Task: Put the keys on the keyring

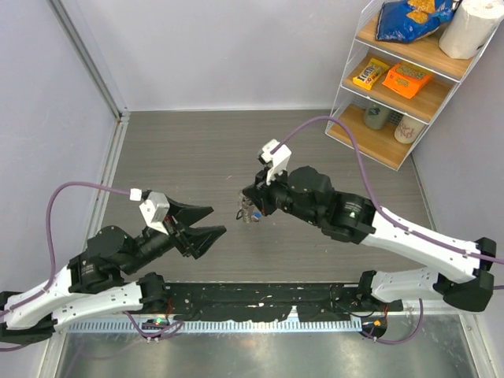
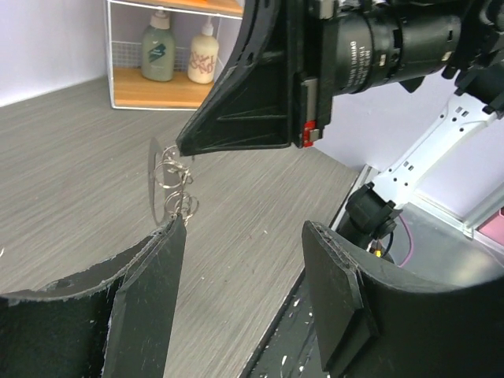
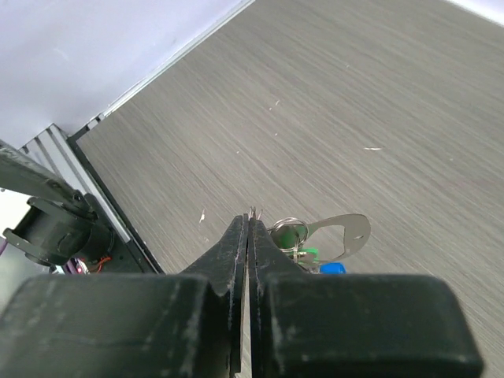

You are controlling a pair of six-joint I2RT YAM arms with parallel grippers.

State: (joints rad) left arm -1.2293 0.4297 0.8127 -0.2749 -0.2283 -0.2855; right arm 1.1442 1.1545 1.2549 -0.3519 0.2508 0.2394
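My right gripper (image 1: pixel 252 206) (image 3: pixel 250 221) hangs above the middle of the table, shut on the thin wire keyring (image 3: pixel 288 226) (image 2: pixel 174 175). Under the ring dangle keys with a green head (image 3: pixel 309 253) and a blue head (image 3: pixel 333 268), together with a flat silvery tag (image 3: pixel 345 232). From above, this bunch (image 1: pixel 250 215) shows just under the right fingertips. My left gripper (image 1: pixel 217 220) (image 2: pixel 244 232) is open and empty, a little to the left of the bunch. In the left wrist view its left fingertip (image 2: pixel 172 235) sits just below the hanging ring. I cannot tell whether they touch.
A wire shelf (image 1: pixel 402 79) stands at the back right with snack bags, boxes, pump bottles and a paper roll. Walls close the table's left and back sides. A black mounting strip (image 1: pixel 260 303) runs along the near edge between the arm bases.
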